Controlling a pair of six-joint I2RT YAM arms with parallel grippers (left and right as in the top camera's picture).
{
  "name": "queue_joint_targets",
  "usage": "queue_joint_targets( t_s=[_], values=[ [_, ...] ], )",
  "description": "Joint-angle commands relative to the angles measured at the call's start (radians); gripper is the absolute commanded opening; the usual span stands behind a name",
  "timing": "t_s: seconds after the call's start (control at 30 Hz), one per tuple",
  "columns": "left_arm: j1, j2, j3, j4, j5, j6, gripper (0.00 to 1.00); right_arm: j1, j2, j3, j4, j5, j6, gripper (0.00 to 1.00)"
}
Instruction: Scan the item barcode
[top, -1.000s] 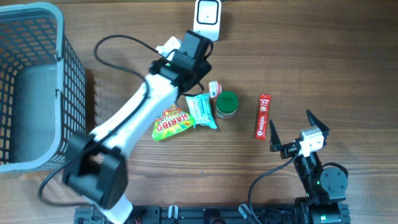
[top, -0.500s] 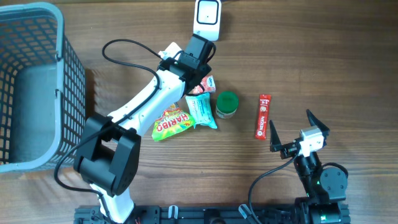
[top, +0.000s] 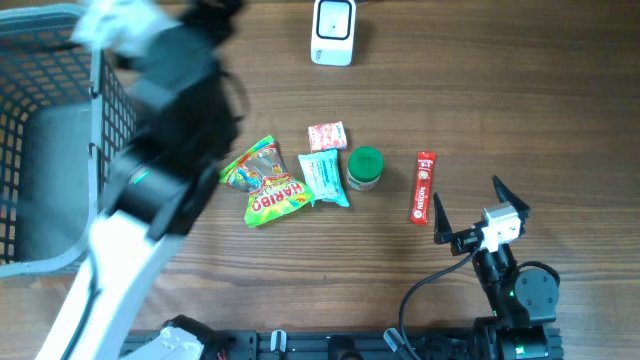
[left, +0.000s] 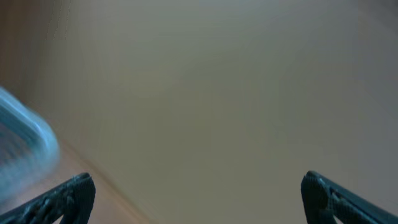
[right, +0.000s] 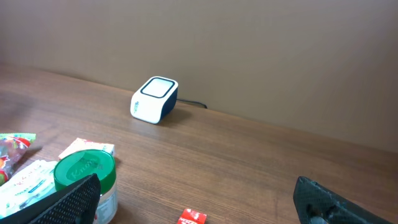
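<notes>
Looking down from above, the small pink packet (top: 327, 135) lies below the barcode scanner (top: 332, 30), with bare table (top: 520, 90) between them. The blurred left arm (top: 165, 130) crosses the basket (top: 98, 120) rim. Left wrist: the left gripper (left: 198, 186) is spread wide and empty. Right wrist: the right gripper (right: 198, 185) is also spread, with the green-lidded jar (right: 85, 174) near its left finger.

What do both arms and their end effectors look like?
Left arm: white shell, black joints, blurred. Right arm: black, with a white wrist block and a black cable. Left end effector and right end effector: black pointed fingers.
</notes>
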Motion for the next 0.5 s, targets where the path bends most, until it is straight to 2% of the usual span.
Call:
queue_joint_targets(
  t_s=[0.0, 0.13, 0.37, 0.47],
  values=[
    [0.053, -0.058, -0.007, 0.048, -0.111, 0.404, 1.0, 0.004, -0.005, -0.001, 0.003, 0.017, -0.011, 1.0],
    [0.097, -0.109, -0.007, 0.059, -0.168, 0.53, 1.0, 0.004, -0.005, -0.001, 0.003, 0.017, -0.011, 1.0],
    [0.117, -0.235, -0.008, -0.011, -0.151, 0.513, 1.0, 0.004, -0.005, -0.001, 0.003, 0.017, -0.011, 1.0],
    [0.117, -0.302, -0.009, -0.076, -0.09, 0.485, 1.0, 0.004, -0.005, -0.001, 0.003, 0.017, -0.011, 1.0]
  ],
)
